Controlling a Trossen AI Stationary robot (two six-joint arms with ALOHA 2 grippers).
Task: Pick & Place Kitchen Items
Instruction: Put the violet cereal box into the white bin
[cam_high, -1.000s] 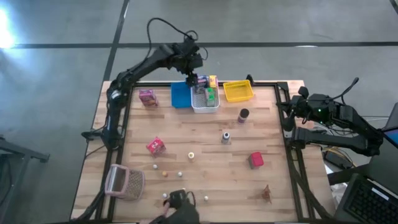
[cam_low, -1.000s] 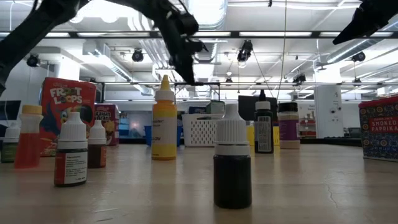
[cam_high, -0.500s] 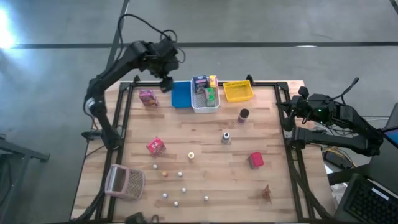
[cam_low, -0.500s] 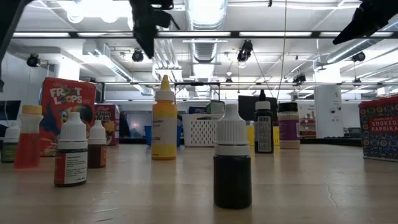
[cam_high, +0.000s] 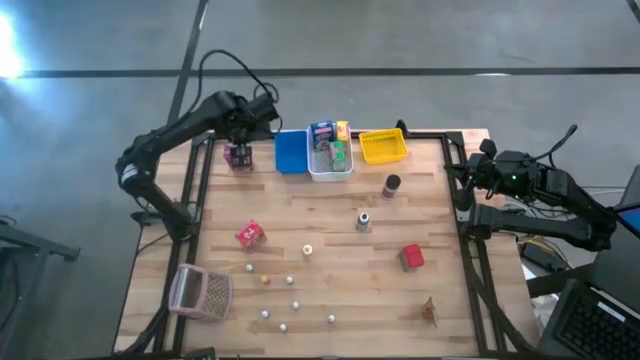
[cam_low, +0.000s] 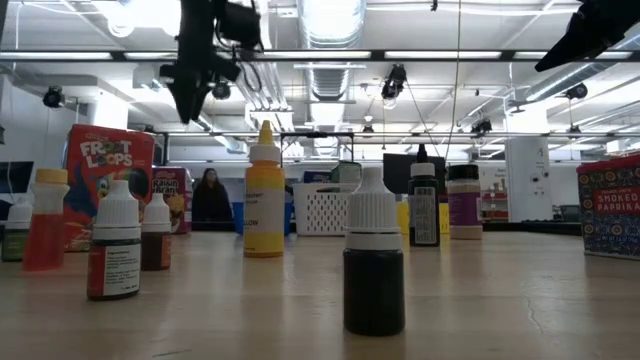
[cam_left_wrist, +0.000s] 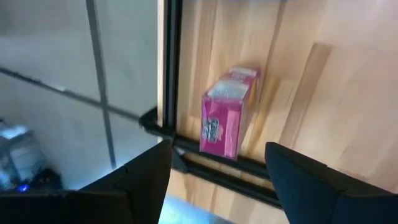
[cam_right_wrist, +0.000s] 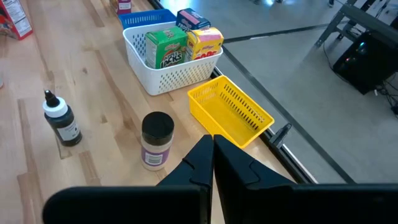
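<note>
At the far edge of the bench (cam_high: 330, 225), around 12 o'clock, three bins sit in a row. The blue bin (cam_high: 290, 152) looks bare from above. The white bin (cam_high: 330, 165) right beside it has a green box (cam_right_wrist: 165, 49), a yellow box (cam_right_wrist: 205, 42) and a blue box (cam_right_wrist: 191, 18) standing up in it. The yellow bin (cam_high: 383, 147) has nothing showing inside.

Left pincer (cam_left_wrist: 214, 171) hangs over the pink box (cam_left_wrist: 226, 112) at roughly 10 o'clock, fingers spread wide with nothing between them. That box stands right by the bench's frame edge. Right pincer (cam_right_wrist: 212, 155) is parked off the 3 o'clock side, fingers pressed together, holding nothing.

The pinkish mesh basket (cam_high: 200, 292) lies at about 8 o'clock; can't tell if anything's in it. Little bottles (cam_high: 282, 304), a red box (cam_high: 411, 257) and a dark-lidded jar (cam_high: 391, 185) are scattered loose on the wood.
</note>
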